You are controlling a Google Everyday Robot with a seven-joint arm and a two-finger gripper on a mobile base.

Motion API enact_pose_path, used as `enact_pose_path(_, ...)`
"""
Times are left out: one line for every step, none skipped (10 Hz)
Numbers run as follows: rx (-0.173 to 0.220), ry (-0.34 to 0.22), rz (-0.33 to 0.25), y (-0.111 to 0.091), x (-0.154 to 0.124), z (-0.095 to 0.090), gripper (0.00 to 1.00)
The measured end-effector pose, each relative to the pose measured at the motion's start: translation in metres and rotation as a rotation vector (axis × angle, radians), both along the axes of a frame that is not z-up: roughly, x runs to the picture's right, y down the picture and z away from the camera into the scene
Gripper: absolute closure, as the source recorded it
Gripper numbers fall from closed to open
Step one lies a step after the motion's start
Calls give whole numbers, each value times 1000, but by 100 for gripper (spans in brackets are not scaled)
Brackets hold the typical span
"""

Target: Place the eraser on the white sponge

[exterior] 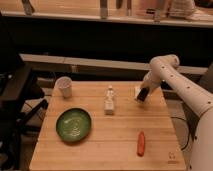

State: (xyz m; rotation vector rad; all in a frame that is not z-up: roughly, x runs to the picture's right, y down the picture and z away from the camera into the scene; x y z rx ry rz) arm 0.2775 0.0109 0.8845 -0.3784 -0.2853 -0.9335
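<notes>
My gripper (142,95) is low over the table's back right part, at the end of the white arm (165,70). It is shut on the eraser (143,97), a small dark block at its tip. The white sponge (137,91) shows as a small white pad right beside and partly under the gripper, on its left; most of it is hidden. I cannot tell whether the eraser touches the sponge.
On the wooden table (115,145) stand a white cup (63,87) at the back left, a green plate (73,124) at the front left, and a white bottle-like figure (109,100) in the middle. An orange-red carrot-shaped stick (141,142) lies at the front right.
</notes>
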Motion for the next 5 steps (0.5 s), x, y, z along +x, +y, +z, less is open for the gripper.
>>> enact_pose_path(1, 0, 1, 0, 1, 1, 86)
enact_pose_path(2, -1, 3, 0, 1, 2, 86)
enact_pose_path(3, -1, 4, 0, 2, 4, 86)
enact_pose_path(5, -2, 5, -1, 2, 4, 86)
enact_pose_path(6, -3, 7, -1, 2, 5, 86)
